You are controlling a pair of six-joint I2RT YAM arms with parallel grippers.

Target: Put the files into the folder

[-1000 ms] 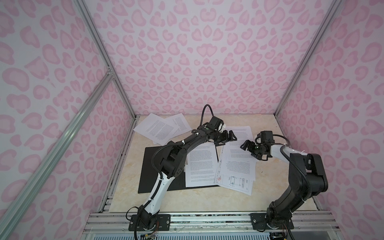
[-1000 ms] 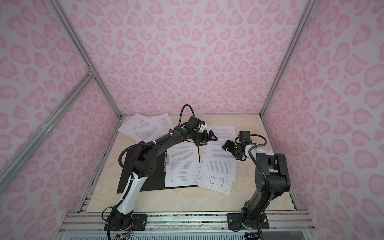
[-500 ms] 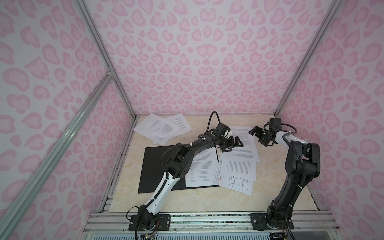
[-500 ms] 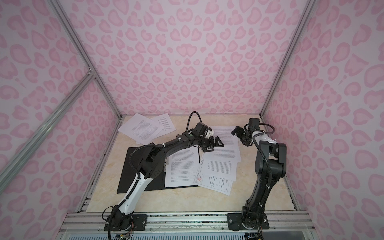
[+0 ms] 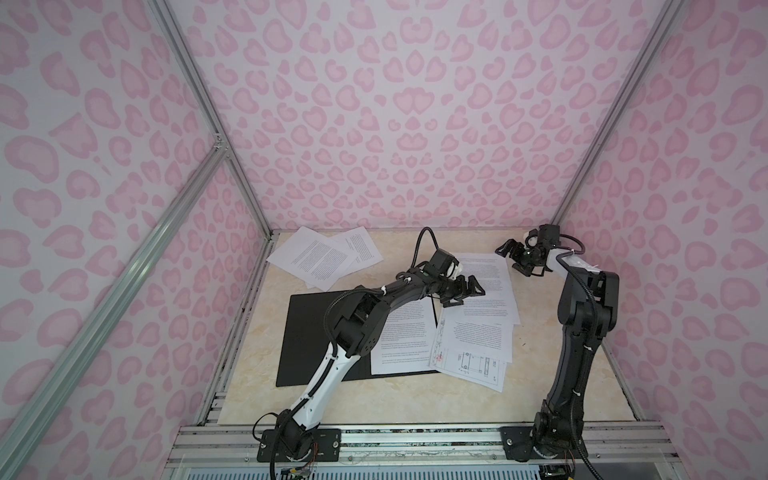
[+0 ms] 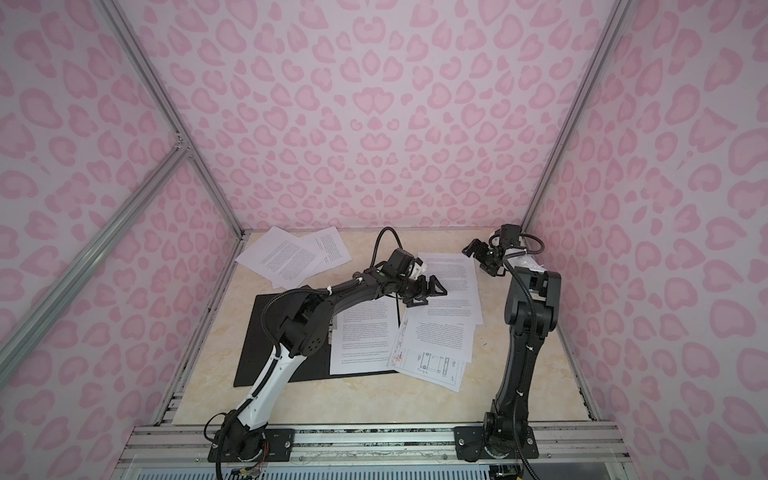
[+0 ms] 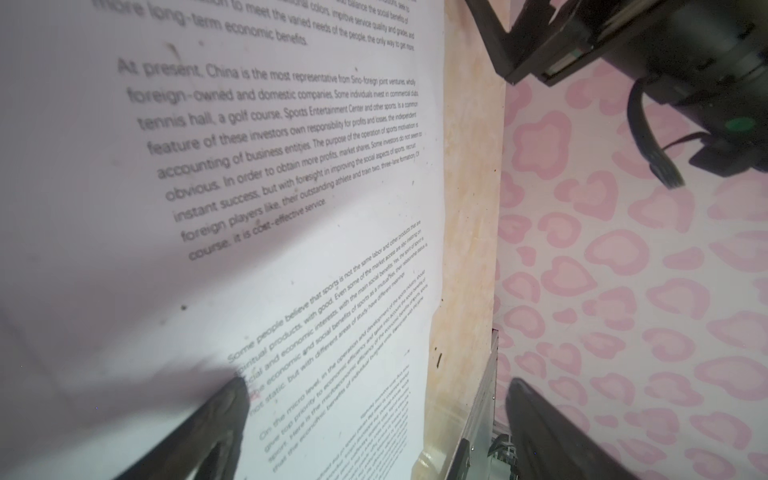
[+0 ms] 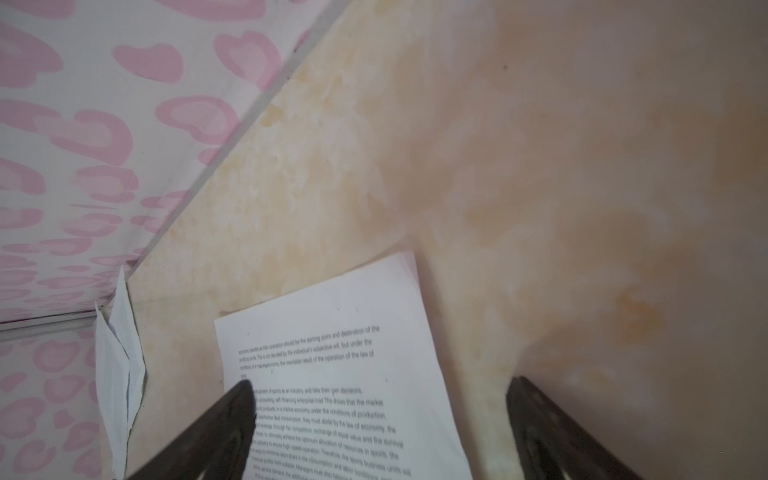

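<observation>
The folder (image 5: 316,332) (image 6: 274,332) lies open, black inside up, with one printed sheet (image 5: 405,345) on its right half. More files form a loose pile (image 5: 482,328) (image 6: 446,328) to its right, a line-drawing sheet (image 5: 469,368) at the bottom. Two further sheets (image 5: 320,257) lie at the back left. My left gripper (image 5: 467,296) (image 6: 430,296) (image 7: 380,388) hovers open over the pile's printed top sheet (image 7: 249,166). My right gripper (image 5: 510,261) (image 6: 478,261) (image 8: 380,384) stands open above that sheet's far corner (image 8: 332,353), holding nothing.
Pink patterned walls and aluminium posts (image 5: 232,166) close in the beige table (image 5: 561,374) on three sides. A metal rail (image 5: 415,436) runs along the front. In the left wrist view the right arm (image 7: 623,41) hangs close by. The back-left sheets (image 8: 120,374) touch the wall.
My right gripper has swung from over the pile toward the back right corner. My left gripper has slid rightward over the pile. Both stayed open.
</observation>
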